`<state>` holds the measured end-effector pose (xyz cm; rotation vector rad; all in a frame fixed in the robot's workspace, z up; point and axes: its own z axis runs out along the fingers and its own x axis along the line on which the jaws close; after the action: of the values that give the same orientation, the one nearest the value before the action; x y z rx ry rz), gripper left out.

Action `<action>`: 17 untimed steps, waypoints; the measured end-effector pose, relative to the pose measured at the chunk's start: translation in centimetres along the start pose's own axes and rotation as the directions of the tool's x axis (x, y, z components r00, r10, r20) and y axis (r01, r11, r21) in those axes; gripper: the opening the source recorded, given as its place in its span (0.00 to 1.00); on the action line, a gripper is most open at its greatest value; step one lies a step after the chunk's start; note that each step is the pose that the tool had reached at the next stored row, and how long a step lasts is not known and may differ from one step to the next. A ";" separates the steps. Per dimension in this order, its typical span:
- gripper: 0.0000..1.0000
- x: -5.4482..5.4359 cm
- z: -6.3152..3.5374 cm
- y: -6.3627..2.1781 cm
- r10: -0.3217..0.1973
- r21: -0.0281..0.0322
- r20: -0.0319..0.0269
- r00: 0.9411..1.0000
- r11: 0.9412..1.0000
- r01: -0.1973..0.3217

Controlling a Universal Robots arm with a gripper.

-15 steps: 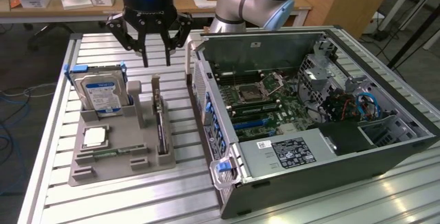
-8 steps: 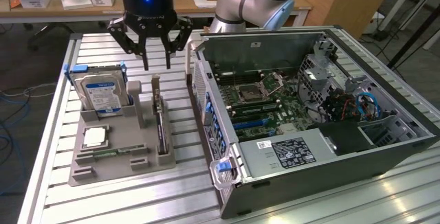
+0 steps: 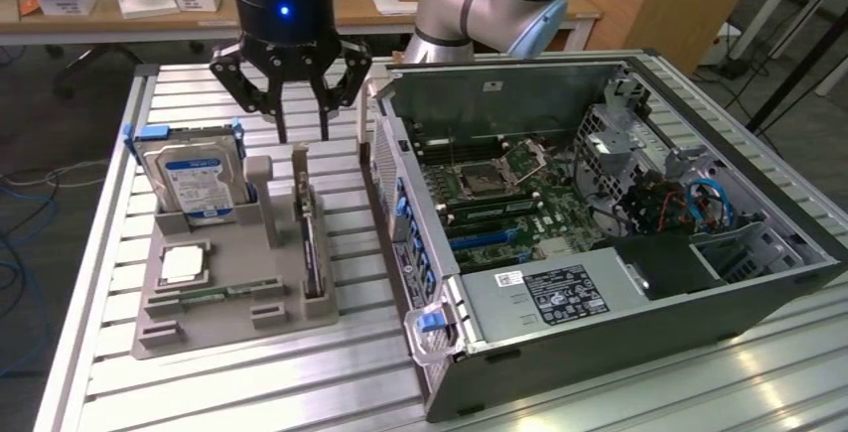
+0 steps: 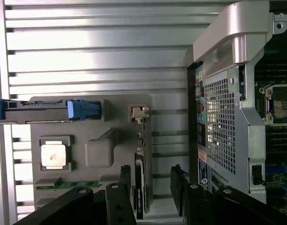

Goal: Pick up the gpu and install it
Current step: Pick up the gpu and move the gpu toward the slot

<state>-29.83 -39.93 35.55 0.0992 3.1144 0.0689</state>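
Observation:
The gpu (image 3: 310,248) is a thin black card standing on edge in a slot of the grey holder tray (image 3: 212,333), its metal bracket end toward the back. My gripper (image 3: 304,137) hangs open just above that back end, touching nothing. From the wrist, the gpu (image 4: 139,190) appears edge-on between my two black fingers (image 4: 126,185), nearer one of them, and my gripper (image 4: 152,187) holds nothing. The open computer case (image 3: 597,214) with its motherboard lies at the exterior view's right of the tray.
In the tray stand a silver hard drive (image 3: 197,182) with blue rails, a processor chip (image 3: 182,264) and a green memory stick (image 3: 212,296). The case's side wall (image 4: 221,126) is close beside the tray (image 4: 101,152). A second arm (image 3: 484,5) and a cluttered desk sit behind.

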 end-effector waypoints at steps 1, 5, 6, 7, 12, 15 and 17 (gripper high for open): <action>0.47 0.0 0.13 -0.01 0.000 0.000 0.000 1.000 1.000 0.000; 0.47 0.0 0.58 -0.03 0.000 0.000 0.000 1.000 1.000 0.000; 0.47 0.0 0.68 -0.03 0.000 0.000 0.000 1.000 1.000 0.000; 0.47 0.0 0.83 -0.04 0.000 0.000 0.000 1.000 1.000 0.000; 0.47 0.1 1.57 -0.08 0.000 0.000 0.000 1.000 1.000 0.000; 0.47 0.1 2.06 -0.10 0.000 0.000 0.000 1.000 1.000 0.000; 0.47 0.1 2.37 -0.11 0.000 0.000 0.000 1.000 1.000 0.000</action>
<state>-29.85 -39.94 33.18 0.0992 3.1144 0.0690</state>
